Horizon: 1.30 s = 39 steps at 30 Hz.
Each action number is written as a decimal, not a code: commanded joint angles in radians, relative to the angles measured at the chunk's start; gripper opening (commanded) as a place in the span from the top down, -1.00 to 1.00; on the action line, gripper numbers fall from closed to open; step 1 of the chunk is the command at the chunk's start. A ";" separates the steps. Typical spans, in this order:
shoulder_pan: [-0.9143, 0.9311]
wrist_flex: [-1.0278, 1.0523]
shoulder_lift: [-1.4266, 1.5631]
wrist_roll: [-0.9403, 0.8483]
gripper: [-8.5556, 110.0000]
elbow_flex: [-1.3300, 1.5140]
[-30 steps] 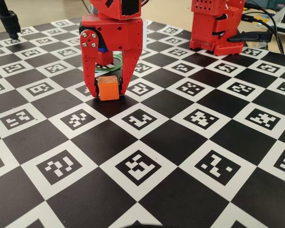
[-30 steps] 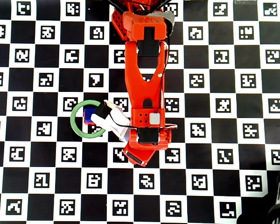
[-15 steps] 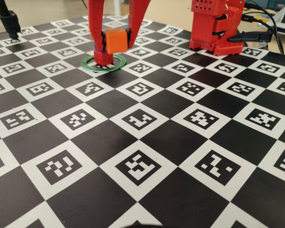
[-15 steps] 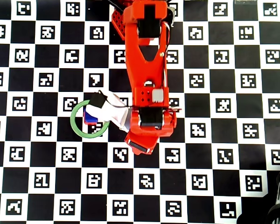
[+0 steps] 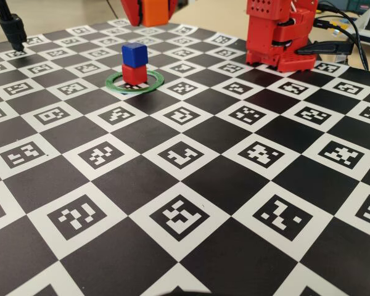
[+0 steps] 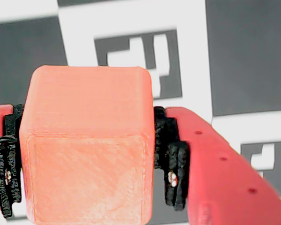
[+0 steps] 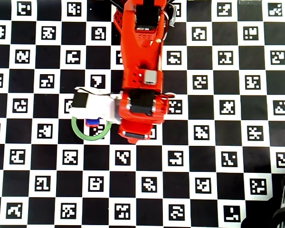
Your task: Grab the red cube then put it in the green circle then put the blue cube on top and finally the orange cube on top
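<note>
The gripper (image 6: 86,154) has its two fingers closed tight on the orange cube (image 6: 86,145); in the wrist view the black pads (image 6: 171,159) press against both sides of it, with the checkered counter (image 6: 253,51) far below. From the fixed view the cube (image 5: 152,11) hangs high at the top edge, up off the counter and a little in front of the stack.

Down on the counter (image 5: 234,185) the green circle (image 5: 149,86) already holds the red cube (image 5: 134,74), and the blue cube (image 5: 135,53) sits squarely on top of it. So I'd say two of the three placements are done, and the third cube is picked up and in the air. What's left, as I judge it, is bringing the orange one over the blue and setting it down without knocking the little tower.

In the overhead view the arm covers most of the stack; only a sliver of blue (image 7: 90,122) and part of the ring (image 7: 80,134) peek out.

Counting: one red cube, one blue, one orange, one green circle, one gripper. The red machine (image 5: 277,34) at the back is the base of the same arm.
</note>
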 commanded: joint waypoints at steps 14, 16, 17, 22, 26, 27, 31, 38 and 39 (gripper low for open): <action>0.229 0.081 0.120 -0.314 0.69 -0.095; 0.244 0.083 0.120 -0.336 0.69 -0.097; 0.249 0.084 0.120 -0.344 0.69 -0.097; 0.272 0.078 0.123 -0.376 0.69 -0.071; 0.281 0.051 0.130 -0.387 0.69 -0.031; 0.282 0.041 0.137 -0.394 0.69 -0.017; 0.290 -0.009 0.173 -0.420 0.69 0.051; 0.305 -0.087 0.178 -0.433 0.69 0.172; 0.307 -0.104 0.178 -0.434 0.69 0.193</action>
